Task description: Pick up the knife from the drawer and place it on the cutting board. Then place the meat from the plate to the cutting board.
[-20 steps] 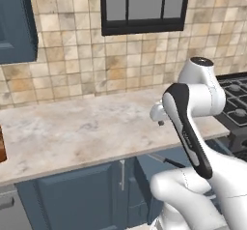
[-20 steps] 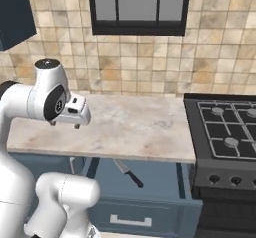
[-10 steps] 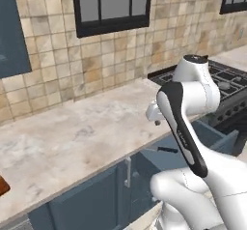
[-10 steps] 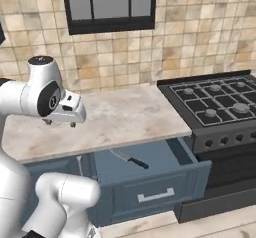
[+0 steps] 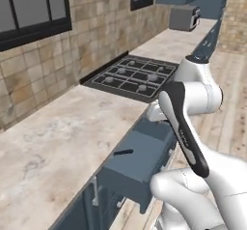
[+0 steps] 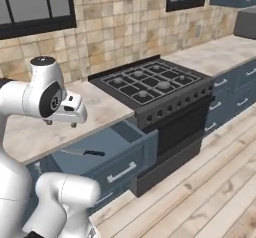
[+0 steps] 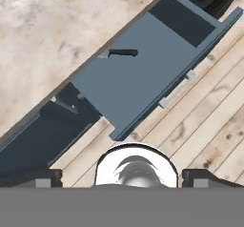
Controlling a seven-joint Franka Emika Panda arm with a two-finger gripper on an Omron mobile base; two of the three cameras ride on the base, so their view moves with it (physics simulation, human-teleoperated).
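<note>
One step is in hand, fetching the knife [image 7: 120,53] by the open drawer [image 7: 138,73]'s counter-side edge; the gripper [image 6: 60,124], fingers spread wide, must descend onto its handle.

Black stove [image 6: 150,84] (several burners) beside marble counter [image 5: 62,142].

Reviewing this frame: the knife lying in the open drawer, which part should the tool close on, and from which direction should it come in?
Probably the black handle of the knife, taken from straight above. It lies flat on the floor of the open drawer, close to the counter-side edge, so a side approach looks blocked by the countertop lip. The blade is thin, partly tucked under that edge and hard to see. The tool hangs above the drawer.
</note>
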